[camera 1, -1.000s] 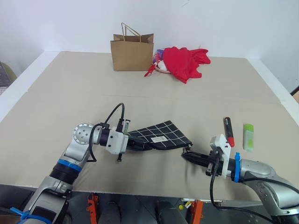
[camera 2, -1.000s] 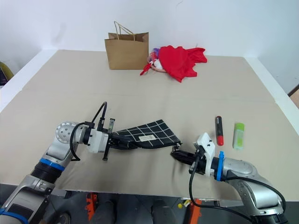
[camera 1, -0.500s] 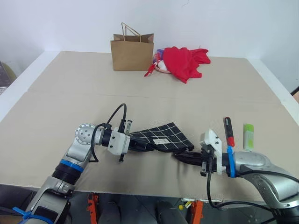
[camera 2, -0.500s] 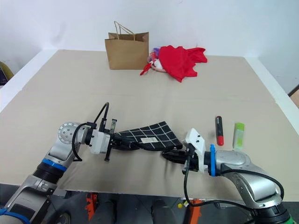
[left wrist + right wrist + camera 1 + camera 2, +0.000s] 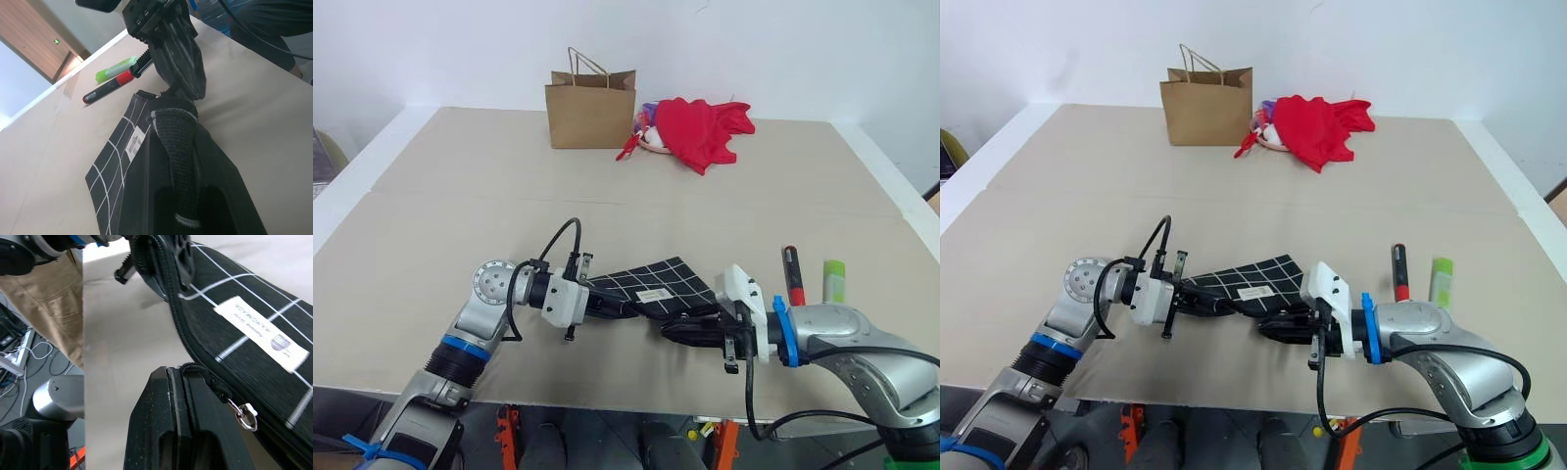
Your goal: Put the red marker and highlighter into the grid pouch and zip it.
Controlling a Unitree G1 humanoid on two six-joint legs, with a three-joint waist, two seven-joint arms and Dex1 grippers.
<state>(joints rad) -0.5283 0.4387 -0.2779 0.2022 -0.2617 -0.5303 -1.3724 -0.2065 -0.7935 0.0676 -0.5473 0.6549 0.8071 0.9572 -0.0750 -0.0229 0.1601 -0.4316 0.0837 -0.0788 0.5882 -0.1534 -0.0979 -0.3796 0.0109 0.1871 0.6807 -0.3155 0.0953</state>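
Observation:
The grid pouch (image 5: 654, 286), black with white lines and a small white label (image 5: 261, 333), hangs just above the table between my two grippers. My left gripper (image 5: 613, 305) is shut on its left end. At the pouch's near edge my right gripper (image 5: 672, 331) is shut on the zipper pull, whose small metal ring (image 5: 243, 413) dangles beside my fingers (image 5: 168, 431). To the right, on the table, lie the red marker (image 5: 791, 276) and beside it the lime-green highlighter (image 5: 833, 279), both clear of the grippers. The left wrist view also catches the marker (image 5: 110, 88) and highlighter (image 5: 116, 69) behind the right gripper (image 5: 178, 68).
A brown paper bag (image 5: 590, 110) stands at the back of the table. Next to it lies a red cloth heap (image 5: 700, 127). White walls border the table on both sides, and its front edge runs just below my arms.
My right gripper has moved left and slightly up, from beside the pouch's right corner to its near edge. The pouch's right end has stayed spread out. The left arm stayed still.

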